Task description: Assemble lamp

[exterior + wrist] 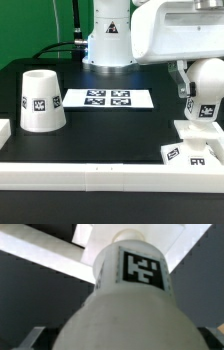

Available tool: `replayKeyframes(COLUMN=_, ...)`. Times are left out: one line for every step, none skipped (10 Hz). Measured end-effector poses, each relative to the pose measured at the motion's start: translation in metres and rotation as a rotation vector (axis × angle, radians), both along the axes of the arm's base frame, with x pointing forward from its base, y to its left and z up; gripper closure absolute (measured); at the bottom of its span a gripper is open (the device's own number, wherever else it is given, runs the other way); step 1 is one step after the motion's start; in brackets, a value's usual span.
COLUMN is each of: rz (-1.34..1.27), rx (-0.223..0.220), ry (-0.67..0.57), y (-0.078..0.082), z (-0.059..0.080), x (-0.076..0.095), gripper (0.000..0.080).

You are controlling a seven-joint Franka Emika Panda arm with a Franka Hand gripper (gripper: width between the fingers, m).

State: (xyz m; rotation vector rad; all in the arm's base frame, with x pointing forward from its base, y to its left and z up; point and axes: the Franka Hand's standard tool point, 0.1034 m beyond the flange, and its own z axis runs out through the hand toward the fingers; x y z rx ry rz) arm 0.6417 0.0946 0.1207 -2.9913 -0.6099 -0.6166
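The shade (pixel 40 100) is standing on the table (pixel 120 135) at the exterior view's left. The marker board (pixel 107 98) is lying flat just beside it toward the centre, in front of the arm's pedestal (pixel 108 45). At the exterior view's right, the bulb (pixel 207 111) is hanging upright between the fingers of the gripper (pixel 203 97), directly over the base (pixel 195 137); whether they are touching cannot be told. A long rail (pixel 100 176) is running along the table's near edge, before everything else.

White shade (pixel 42 100), black-and-white square tag on its side. White bulb (pixel 130 308), same tag pattern. White base (pixel 200 140), far right, tag on its near corner. White marker board (pixel 108 98), four black-and-white tags. Black counter (pixel 120 135). White rail (pixel 100 175) along near edge. Green backdrop (pixel 30 30).
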Motion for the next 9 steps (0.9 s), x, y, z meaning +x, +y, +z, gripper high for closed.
replayKeyframes(rz=-0.001, rx=0.001, ry=-0.016, y=0.000, z=0.000, x=0.000, gripper=0.0223)
replayKeyframes(rz=-0.002, rx=0.002, ry=-0.029, y=0.000, z=0.000, x=0.000, gripper=0.0223)
replayKeyframes(rz=-0.003, rx=0.003, ry=-0.042, y=0.000, z=0.000, x=-0.001, gripper=0.0223)
replayKeyframes(rz=-0.003, rx=0.004, ry=-0.050, y=0.000, z=0.000, x=-0.002, gripper=0.0223)
replayKeyframes(rz=-0.004, rx=0.006, ry=-0.059, y=0.000, z=0.000, x=-0.004, gripper=0.0223)
replayKeyframes(rz=-0.004, rx=0.006, ry=-0.072, y=0.000, z=-0.002, x=-0.007, gripper=0.0223)
replayKeyframes(rz=-0.005, rx=0.006, ry=-0.083, y=-0.001, z=-0.004, x=-0.011, gripper=0.0223)
replayKeyframes(rz=-0.006, rx=0.009, ry=-0.106, y=-0.001, z=-0.004, x=-0.012, gripper=0.0223)
replayKeyframes(rz=-0.008, rx=0.011, ry=-0.131, y=-0.001, z=-0.004, x=-0.012, gripper=0.0223)
